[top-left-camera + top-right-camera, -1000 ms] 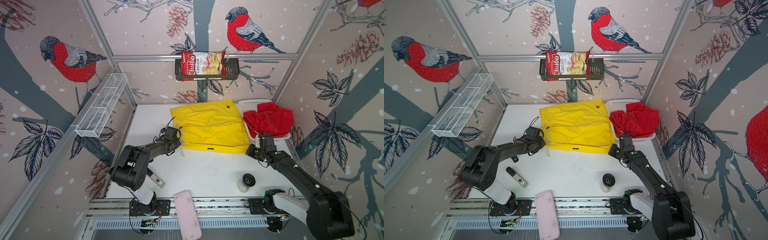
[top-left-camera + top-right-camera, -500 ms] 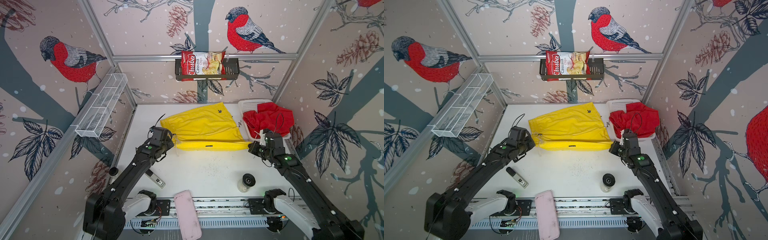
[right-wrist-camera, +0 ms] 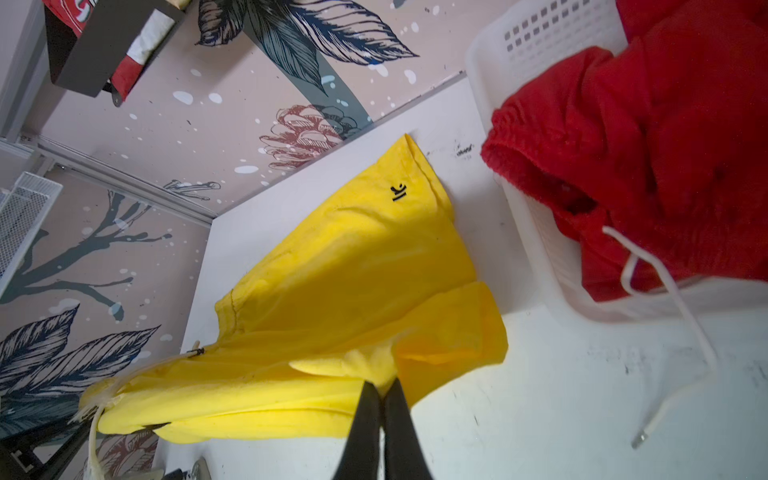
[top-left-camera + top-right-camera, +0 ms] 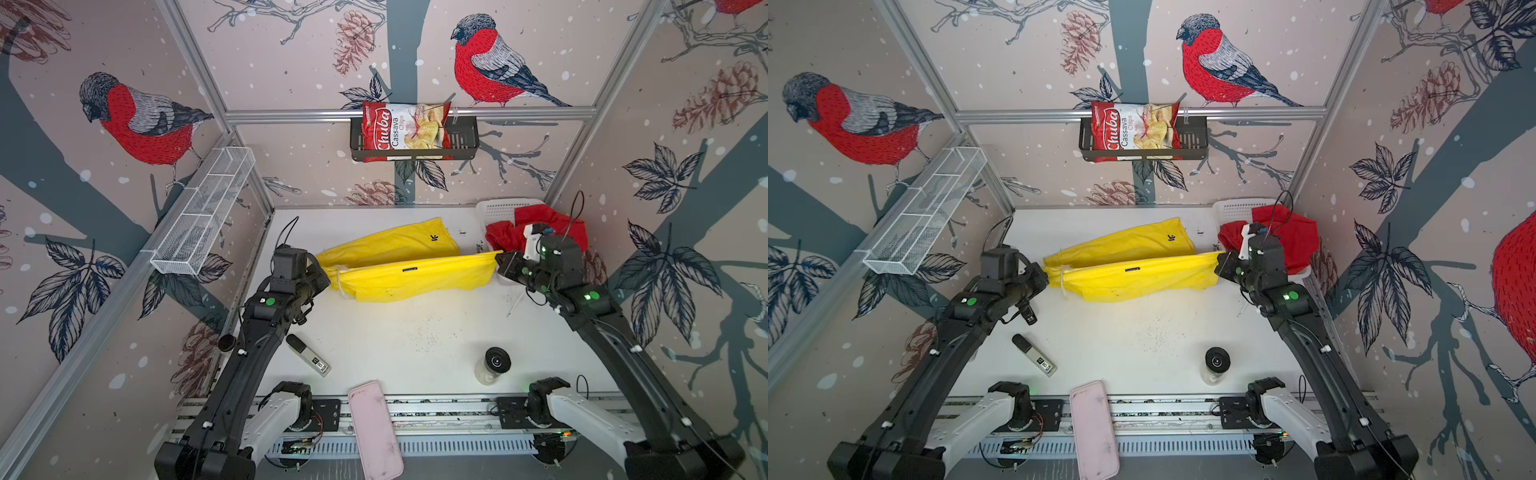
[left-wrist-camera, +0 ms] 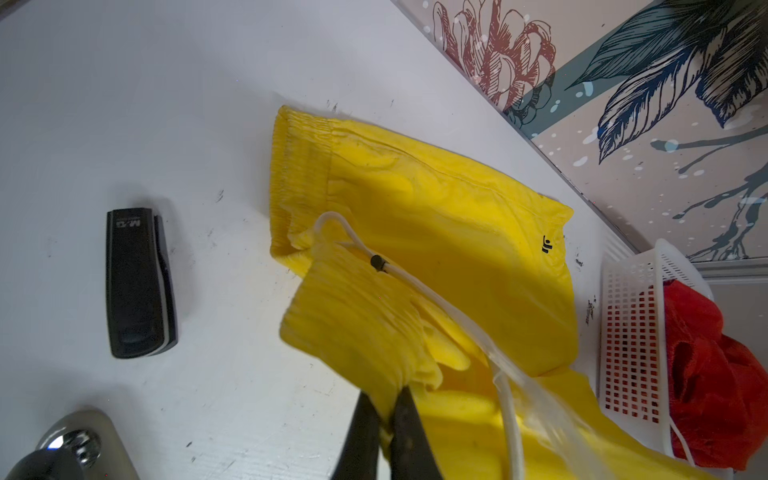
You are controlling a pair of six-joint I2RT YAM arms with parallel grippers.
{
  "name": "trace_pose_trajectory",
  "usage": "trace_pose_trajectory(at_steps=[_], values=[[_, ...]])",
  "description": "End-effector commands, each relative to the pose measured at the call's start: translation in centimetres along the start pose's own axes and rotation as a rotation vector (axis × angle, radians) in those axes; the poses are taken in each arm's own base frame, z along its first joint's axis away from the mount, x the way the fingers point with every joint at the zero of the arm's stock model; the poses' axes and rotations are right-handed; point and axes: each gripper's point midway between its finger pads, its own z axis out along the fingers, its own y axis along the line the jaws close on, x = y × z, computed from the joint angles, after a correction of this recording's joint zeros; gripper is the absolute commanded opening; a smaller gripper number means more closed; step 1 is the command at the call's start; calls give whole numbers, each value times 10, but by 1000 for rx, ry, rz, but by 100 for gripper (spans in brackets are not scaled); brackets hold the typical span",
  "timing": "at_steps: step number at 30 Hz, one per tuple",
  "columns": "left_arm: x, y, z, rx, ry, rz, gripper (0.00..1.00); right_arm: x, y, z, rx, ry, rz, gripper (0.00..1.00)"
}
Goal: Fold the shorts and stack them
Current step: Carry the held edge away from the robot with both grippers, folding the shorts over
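The yellow shorts (image 4: 411,272) hang stretched above the table between both arms, their far leg with the dark logo (image 4: 433,237) still lying on the surface. My left gripper (image 4: 326,277) is shut on the waistband end (image 5: 365,328), where a pale drawstring (image 5: 419,286) trails. My right gripper (image 4: 500,261) is shut on the hem corner (image 3: 453,332). Both grips also show in a top view, left gripper (image 4: 1045,277) and right gripper (image 4: 1219,261). The red shorts (image 4: 536,230) lie crumpled in a white basket (image 4: 498,210) at the back right, white drawstring (image 3: 665,282) hanging over its rim.
A black and silver remote (image 4: 308,355) lies front left, a small jar with a black lid (image 4: 492,365) front right, a pink case (image 4: 376,430) at the front edge. A chips bag (image 4: 405,131) sits in a black wall rack; a white wire shelf (image 4: 203,216) hangs on the left wall.
Both arms have risen and drawn apart with the yellow shorts' near edge, lifting it off the table and stretching it taut. The far leg has slid and tilted. The red shorts have not moved.
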Motion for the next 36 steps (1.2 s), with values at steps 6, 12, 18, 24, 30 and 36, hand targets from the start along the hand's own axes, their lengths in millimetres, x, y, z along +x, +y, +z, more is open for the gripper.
trace_pose_trajectory(at_steps=[6, 12, 18, 24, 30, 36], values=[[-31, 26, 44, -72, -2, -74, 0, -57, -17, 72, 144, -93, -68, 0], [-53, 39, 65, -118, 1, -112, 0, -77, -16, 133, 145, -54, -86, 0], [-75, 46, 86, -170, 6, -130, 0, -107, -12, 188, 151, -109, -105, 0], [-97, 70, 113, -349, 5, -136, 0, -93, -21, 283, 271, -92, -192, 0], [-86, 89, 162, -419, 102, -160, 0, -54, -38, 360, 306, 17, -213, 0], [-65, 108, 191, -485, 158, -146, 0, 2, -59, 378, 319, 124, -200, 0]])
